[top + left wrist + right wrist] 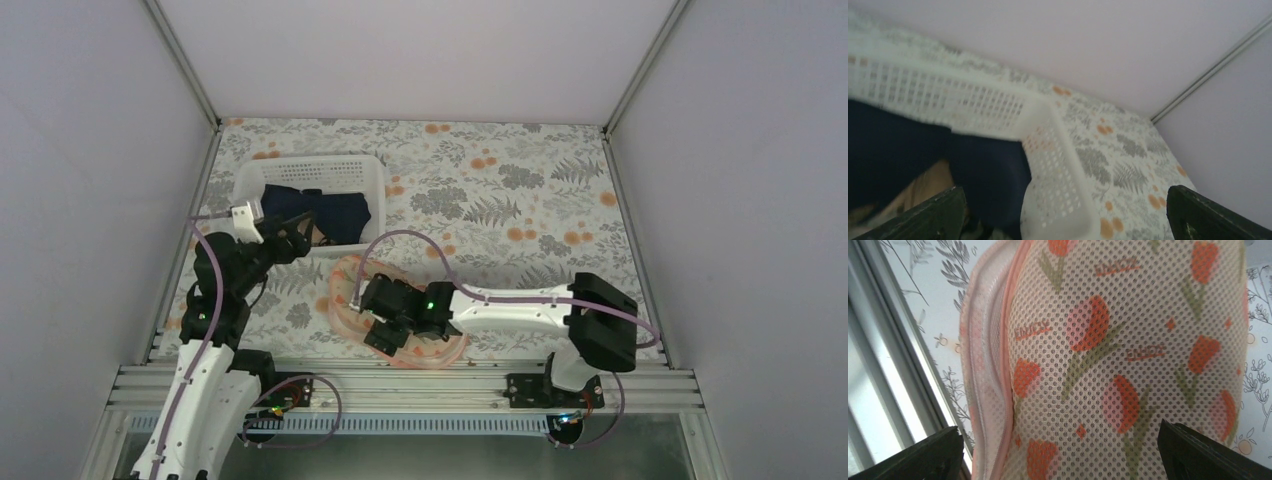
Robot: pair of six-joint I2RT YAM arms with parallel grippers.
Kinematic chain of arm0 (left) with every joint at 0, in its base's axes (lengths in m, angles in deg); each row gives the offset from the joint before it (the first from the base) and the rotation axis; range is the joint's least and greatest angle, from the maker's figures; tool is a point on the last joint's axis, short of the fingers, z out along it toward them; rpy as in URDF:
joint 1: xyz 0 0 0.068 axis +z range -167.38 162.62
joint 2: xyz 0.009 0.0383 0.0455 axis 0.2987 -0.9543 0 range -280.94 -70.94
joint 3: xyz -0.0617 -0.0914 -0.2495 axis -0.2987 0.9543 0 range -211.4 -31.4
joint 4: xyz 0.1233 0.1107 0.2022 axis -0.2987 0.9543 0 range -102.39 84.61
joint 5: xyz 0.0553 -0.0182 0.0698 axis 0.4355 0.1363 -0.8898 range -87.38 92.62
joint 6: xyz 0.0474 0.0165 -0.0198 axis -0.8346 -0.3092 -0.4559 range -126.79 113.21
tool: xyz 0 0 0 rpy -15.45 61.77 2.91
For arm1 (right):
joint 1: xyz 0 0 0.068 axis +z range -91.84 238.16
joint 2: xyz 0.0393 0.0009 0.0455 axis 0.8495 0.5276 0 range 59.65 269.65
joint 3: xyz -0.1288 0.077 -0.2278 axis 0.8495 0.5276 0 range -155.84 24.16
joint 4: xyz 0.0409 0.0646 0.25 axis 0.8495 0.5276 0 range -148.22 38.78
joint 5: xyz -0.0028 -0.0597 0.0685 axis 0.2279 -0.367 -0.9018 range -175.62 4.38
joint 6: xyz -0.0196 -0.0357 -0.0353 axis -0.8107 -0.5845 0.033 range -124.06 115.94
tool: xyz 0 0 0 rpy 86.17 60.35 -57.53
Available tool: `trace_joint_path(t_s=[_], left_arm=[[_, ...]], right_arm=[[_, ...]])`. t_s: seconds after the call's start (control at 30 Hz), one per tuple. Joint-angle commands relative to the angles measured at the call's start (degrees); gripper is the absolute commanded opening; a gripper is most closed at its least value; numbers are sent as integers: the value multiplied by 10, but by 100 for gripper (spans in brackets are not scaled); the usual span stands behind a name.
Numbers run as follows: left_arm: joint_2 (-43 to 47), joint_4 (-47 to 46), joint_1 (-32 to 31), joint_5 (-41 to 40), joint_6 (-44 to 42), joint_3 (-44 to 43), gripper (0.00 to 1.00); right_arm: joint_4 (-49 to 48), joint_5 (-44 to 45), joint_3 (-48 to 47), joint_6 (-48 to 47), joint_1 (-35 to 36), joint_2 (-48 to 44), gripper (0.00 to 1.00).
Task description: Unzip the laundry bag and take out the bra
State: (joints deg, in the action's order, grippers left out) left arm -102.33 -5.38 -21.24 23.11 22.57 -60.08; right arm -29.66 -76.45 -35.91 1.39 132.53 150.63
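**Operator:** Top external view: where is the bag, and why is the right arm placed there?

**Manual:** The bag lies flat on the worktop near the front rail. Your right gripper sits over it, probably to reach the zip edging. Its jaws are spread wide and grasp nothing. The right wrist view shows perforated mesh, peach with red tulip print, and a pink seam down the left side.

**Operator:** And the left arm?

**Manual:** Your left gripper hovers at the basket, a white slotted plastic tub holding navy cloth. Its jaws are released and empty. The bra is not visible; presume it is inside the bag.
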Motion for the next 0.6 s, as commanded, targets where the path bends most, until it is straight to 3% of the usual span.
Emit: trace_joint_path(t_s=[0.0, 0.23, 0.37, 0.57], left_arm=[[2, 147, 5, -13, 54, -7, 99], [-23, 257, 5, -3, 89, 13, 97], [-39, 298, 3, 7, 91, 21, 95], [-54, 313, -11, 14, 83, 24, 93]], right_arm=[[12, 58, -24, -16, 10, 27, 100], [-6, 63, -21, -24, 36, 66, 100], [7, 113, -27, -18, 40, 85, 100], [32, 164, -39, 1, 40, 76, 95]])
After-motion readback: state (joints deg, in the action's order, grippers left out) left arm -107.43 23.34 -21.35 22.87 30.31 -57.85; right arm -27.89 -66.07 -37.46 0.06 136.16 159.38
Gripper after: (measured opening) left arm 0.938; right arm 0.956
